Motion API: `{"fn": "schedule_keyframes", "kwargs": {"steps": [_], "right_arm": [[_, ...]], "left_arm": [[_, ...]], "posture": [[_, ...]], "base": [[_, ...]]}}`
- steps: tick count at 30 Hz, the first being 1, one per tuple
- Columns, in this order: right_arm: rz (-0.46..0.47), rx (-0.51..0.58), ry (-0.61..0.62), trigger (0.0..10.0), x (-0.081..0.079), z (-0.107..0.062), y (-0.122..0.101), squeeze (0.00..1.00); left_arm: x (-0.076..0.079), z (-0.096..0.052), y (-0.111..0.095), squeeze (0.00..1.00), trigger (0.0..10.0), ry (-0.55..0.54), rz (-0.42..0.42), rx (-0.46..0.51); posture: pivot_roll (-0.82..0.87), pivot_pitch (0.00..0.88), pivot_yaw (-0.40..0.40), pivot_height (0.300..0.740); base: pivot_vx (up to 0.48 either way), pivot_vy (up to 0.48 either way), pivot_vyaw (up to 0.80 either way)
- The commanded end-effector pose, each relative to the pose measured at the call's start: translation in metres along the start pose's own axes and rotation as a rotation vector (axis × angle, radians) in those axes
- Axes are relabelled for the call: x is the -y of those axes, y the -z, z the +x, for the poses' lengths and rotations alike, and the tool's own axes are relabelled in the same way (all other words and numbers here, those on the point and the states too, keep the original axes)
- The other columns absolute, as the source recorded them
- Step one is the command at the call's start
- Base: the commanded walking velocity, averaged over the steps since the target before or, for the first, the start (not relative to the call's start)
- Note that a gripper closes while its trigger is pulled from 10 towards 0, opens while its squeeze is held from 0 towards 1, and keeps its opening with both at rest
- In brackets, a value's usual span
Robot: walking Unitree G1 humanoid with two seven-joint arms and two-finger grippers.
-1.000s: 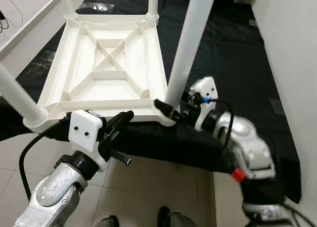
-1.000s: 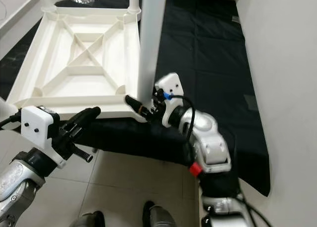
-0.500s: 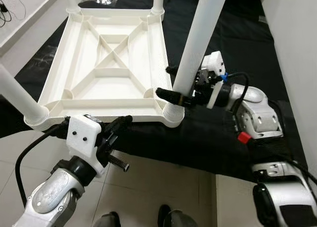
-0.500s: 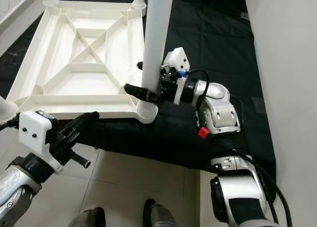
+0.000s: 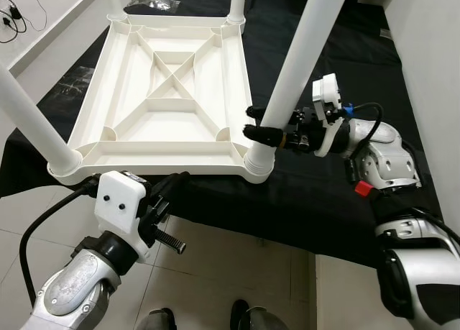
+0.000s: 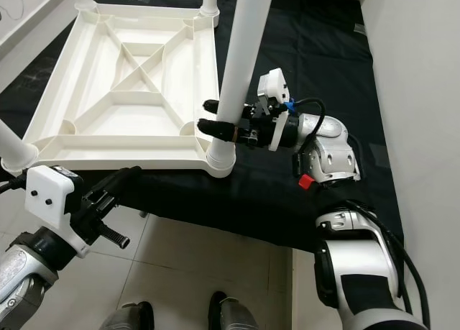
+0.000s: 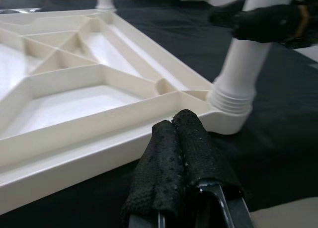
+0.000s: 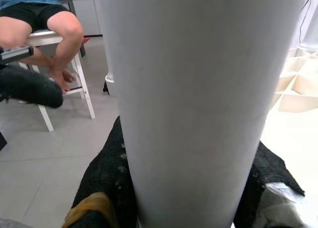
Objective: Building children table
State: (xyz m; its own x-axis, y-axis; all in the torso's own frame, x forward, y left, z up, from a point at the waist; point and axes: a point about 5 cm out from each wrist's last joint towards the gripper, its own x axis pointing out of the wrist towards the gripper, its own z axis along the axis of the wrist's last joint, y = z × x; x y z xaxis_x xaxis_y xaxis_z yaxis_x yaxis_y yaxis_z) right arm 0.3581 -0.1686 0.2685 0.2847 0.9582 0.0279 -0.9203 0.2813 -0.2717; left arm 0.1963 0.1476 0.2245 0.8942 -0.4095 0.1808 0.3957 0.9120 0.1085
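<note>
Raised since a second ago, my right gripper (image 5: 260, 126) clamps the near leg (image 5: 298, 62) of the upturned table (image 5: 233, 78) just above its socket; left gripper (image 7: 180, 153) closed, empty; light, stiff, slippery plastic, I judge.

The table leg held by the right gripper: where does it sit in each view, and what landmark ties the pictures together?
Left eye view: table leg, right of centre, rising from the near right corner.
Right eye view, centre.
Left wrist view: its base, upper right.
Right wrist view, close up, between the fingers.
Shared landmark: the right gripper around the leg above the upturned white tabletop.
</note>
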Motion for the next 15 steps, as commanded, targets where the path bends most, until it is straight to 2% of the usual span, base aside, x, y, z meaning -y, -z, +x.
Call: {"fn": "schedule_keyframes", "kwargs": {"steps": [1,3,4,5,6,7,8,9,10,11,12,13,15], "right_arm": [[0.020,-0.069,0.028,0.0,-0.004,-0.008,0.017,0.00],[0.012,-0.096,0.072,0.0,-0.007,-0.005,0.024,0.00],[0.007,-0.172,0.208,0.0,-0.016,0.005,0.042,0.00],[0.007,-0.172,0.208,0.0,-0.016,0.005,0.042,0.00],[-0.004,-0.217,0.307,0.0,-0.023,0.011,0.053,0.00],[-0.022,-0.278,0.711,0.0,-0.031,0.003,0.063,0.00],[-0.022,-0.278,0.711,0.0,-0.031,0.003,0.063,0.00],[0.011,-0.317,0.825,0.0,-0.061,0.005,0.074,0.00],[0.011,-0.317,0.825,0.0,-0.061,0.005,0.074,0.00],[0.079,-0.332,0.860,0.0,-0.087,0.015,0.078,0.00],[0.098,-0.327,0.860,0.0,-0.103,0.023,0.076,0.00],[0.099,-0.310,0.800,0.0,-0.108,0.034,0.074,0.00],[0.015,-0.306,0.784,0.0,-0.097,0.038,0.069,0.00]], "left_arm": [[0.000,-0.002,0.001,0.00,10.0,0.014,-0.002,-0.013],[0.000,-0.002,0.001,0.00,10.0,0.014,-0.001,-0.012],[-0.001,-0.002,0.001,0.00,10.0,0.012,0.001,-0.012],[-0.001,-0.002,0.001,0.00,10.0,0.012,0.001,-0.012],[-0.001,-0.003,0.001,0.00,10.0,0.011,0.001,-0.013],[-0.002,-0.004,0.001,0.00,10.0,0.006,-0.001,-0.015],[-0.002,-0.004,0.001,0.00,10.0,0.006,-0.001,-0.015],[-0.003,-0.003,0.002,0.00,10.0,0.004,-0.001,-0.017],[-0.003,-0.003,0.002,0.00,10.0,0.004,-0.001,-0.017],[-0.004,-0.003,0.002,0.00,10.0,0.003,-0.003,-0.016],[-0.003,-0.001,0.003,0.00,10.0,0.007,-0.005,-0.012],[-0.003,0.001,0.003,0.00,10.0,0.015,-0.008,-0.008],[-0.002,0.005,0.003,0.00,10.0,0.038,-0.005,-0.001]], "posture": [[0.14,0.243,-0.069,0.740],[0.14,0.242,-0.081,0.740],[0.14,0.241,-0.081,0.740],[0.14,0.241,-0.081,0.740],[0.14,0.240,-0.080,0.740],[0.12,0.238,-0.083,0.740],[0.12,0.238,-0.083,0.740],[0.14,0.238,-0.073,0.740],[0.14,0.238,-0.073,0.740],[0.11,0.227,-0.056,0.740],[0.11,0.223,-0.056,0.740],[0.11,0.219,-0.056,0.740],[0.11,0.202,-0.058,0.740]], "base": [[0.000,0.000,0.00],[0.000,0.000,0.00],[0.000,0.000,0.00],[0.000,0.000,0.00],[0.000,0.000,0.00],[0.000,0.000,0.00],[0.000,0.000,0.00],[0.000,0.000,0.00],[0.000,0.000,0.00],[0.000,0.000,0.00],[0.000,0.000,0.00],[0.000,0.000,0.00],[0.000,0.000,0.00]]}}
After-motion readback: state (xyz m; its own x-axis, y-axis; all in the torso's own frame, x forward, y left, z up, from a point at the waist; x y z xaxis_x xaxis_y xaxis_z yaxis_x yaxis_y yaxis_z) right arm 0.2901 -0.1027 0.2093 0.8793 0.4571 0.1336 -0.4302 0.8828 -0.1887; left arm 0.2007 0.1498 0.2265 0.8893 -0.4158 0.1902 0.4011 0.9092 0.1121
